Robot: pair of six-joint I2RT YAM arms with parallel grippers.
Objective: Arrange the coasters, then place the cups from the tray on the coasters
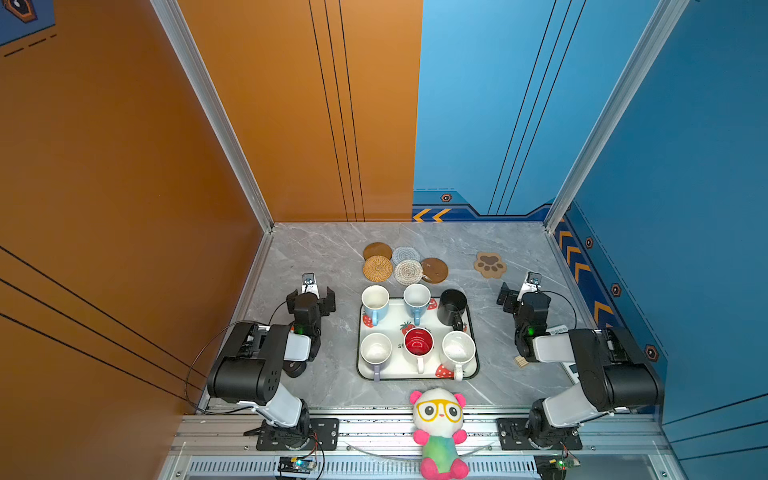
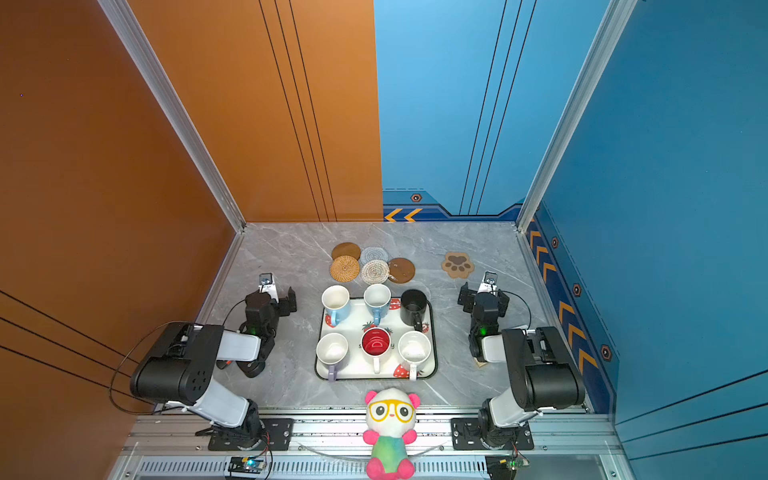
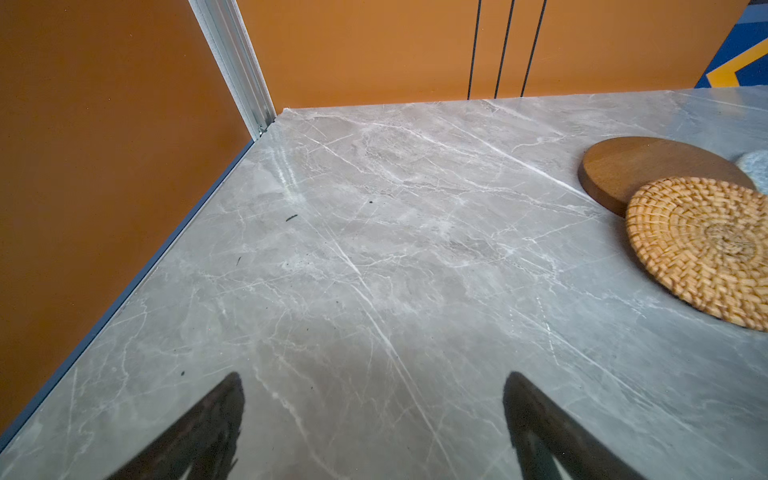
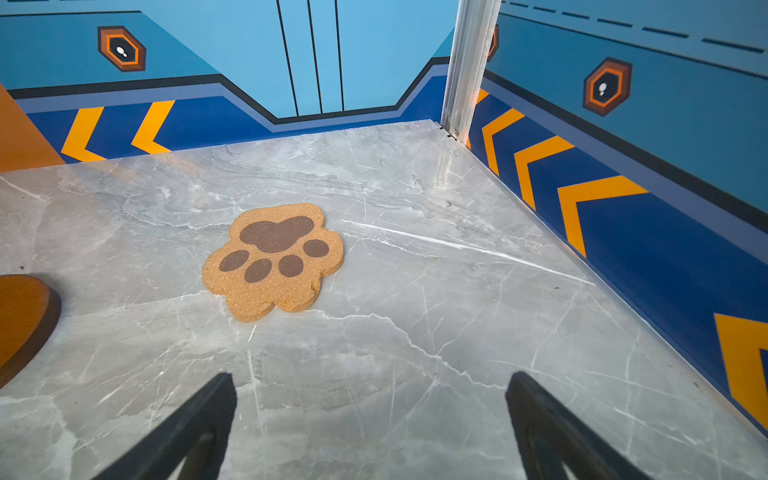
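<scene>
Coasters (image 1: 408, 272): five rounds clustered, some overlapping, toward the desk's far edge; paw-print coaster (image 1: 490, 264) apart, nearer the right edge.
Desk (image 1: 324, 257): grey veined marble; orange walls left, blue right.
Writing: "st" on tray (image 1: 399, 368), rest hidden.
Tray contents: six upright cups (image 1: 458, 350), mid-desk.
Left fingers (image 3: 208, 424): apart, empty.
Right fingers (image 4: 199, 415): apart, empty.

orange wall (image 1: 124, 166) left | blue wall (image 1: 685, 166) right | grey marble tabletop (image 1: 324, 257) | aluminium corner posts (image 1: 216, 112)

strawberry-print tray (image 1: 473, 332), tan paw-print coaster (image 4: 272, 262) — grey-veined table (image 1: 324, 257)
</scene>
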